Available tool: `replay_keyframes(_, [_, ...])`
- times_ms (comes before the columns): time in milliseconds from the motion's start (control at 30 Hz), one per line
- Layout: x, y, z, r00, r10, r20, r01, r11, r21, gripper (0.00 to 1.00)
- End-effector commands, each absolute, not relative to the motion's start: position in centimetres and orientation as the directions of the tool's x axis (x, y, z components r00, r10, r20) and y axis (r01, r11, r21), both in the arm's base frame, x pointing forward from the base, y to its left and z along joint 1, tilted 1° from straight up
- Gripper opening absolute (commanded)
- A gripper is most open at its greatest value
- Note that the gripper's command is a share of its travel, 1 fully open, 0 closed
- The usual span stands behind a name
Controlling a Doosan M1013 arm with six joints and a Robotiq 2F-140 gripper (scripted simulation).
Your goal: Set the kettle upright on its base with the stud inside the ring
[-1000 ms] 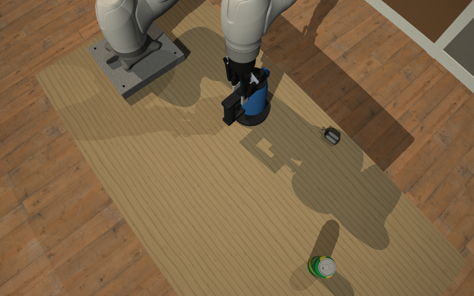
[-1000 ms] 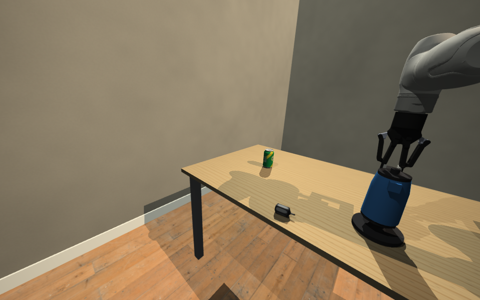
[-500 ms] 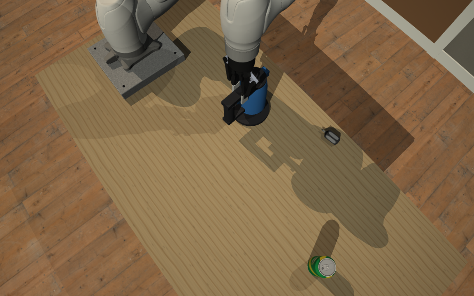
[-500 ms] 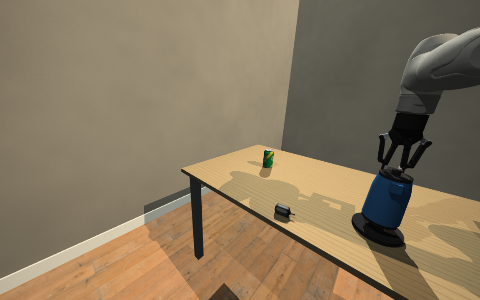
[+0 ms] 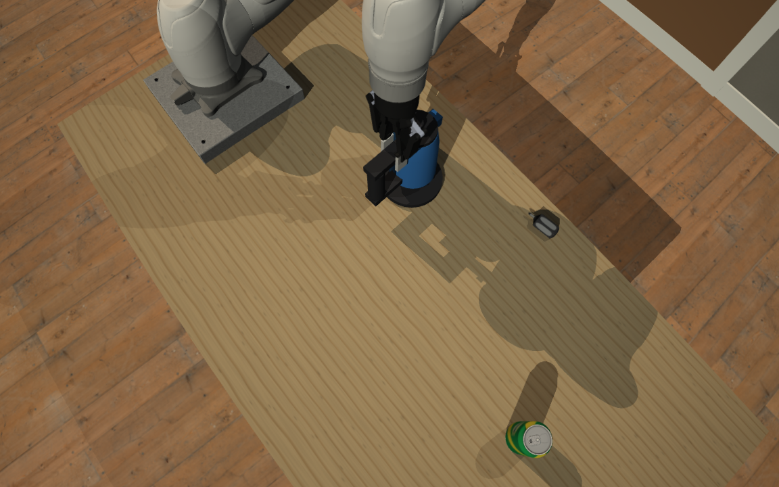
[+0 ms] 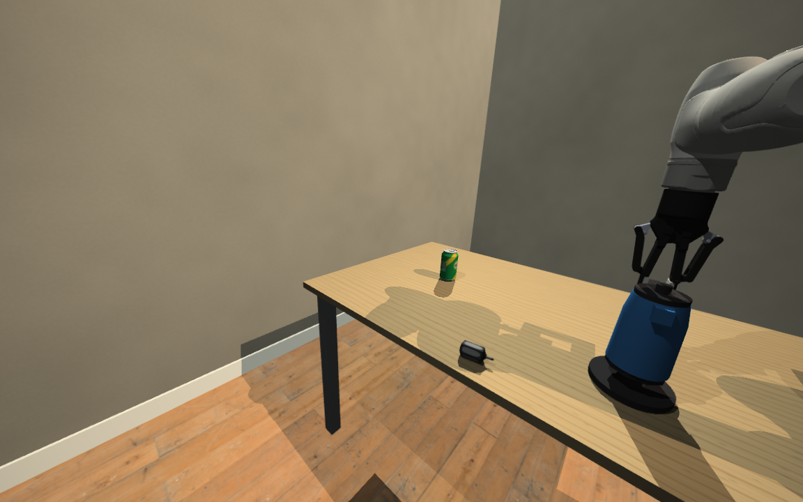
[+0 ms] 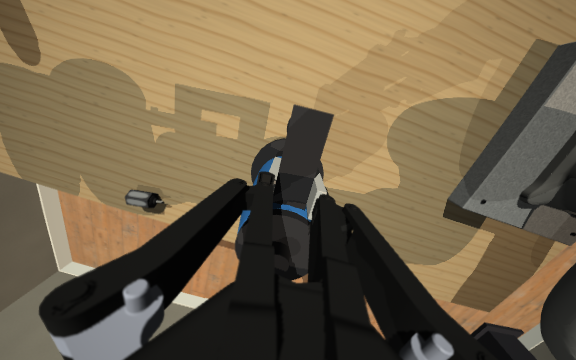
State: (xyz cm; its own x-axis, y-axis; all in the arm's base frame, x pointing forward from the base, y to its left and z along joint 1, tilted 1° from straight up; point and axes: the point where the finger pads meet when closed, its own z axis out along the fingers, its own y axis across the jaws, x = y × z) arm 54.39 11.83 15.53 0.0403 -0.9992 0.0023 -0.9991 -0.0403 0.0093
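The blue kettle with a black lid and black handle stands upright on its round black base near the table's edge. In the exterior view the kettle stands upright on the base. My gripper comes down from above and is shut on the kettle's handle. In the wrist view the fingers clamp the kettle's handle, which points away. The stud and ring are hidden under the kettle.
A green can stands at the far end of the table. A small dark object lies near the table's edge. The arm's grey mounting block sits behind the kettle.
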Motion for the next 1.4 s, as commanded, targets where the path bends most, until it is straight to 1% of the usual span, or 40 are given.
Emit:
replay_keyframes(0, [54.0, 12.1, 15.3, 0.032, -0.999, -0.004, -0.999, -0.032, 0.011, 0.10])
replay_keyframes(700, [54.0, 12.1, 15.3, 0.032, -0.999, -0.004, -0.999, -0.032, 0.010, 0.10])
replay_keyframes(1367, [54.0, 12.1, 13.1, 0.032, -0.999, -0.004, -0.999, -0.032, 0.012, 0.10])
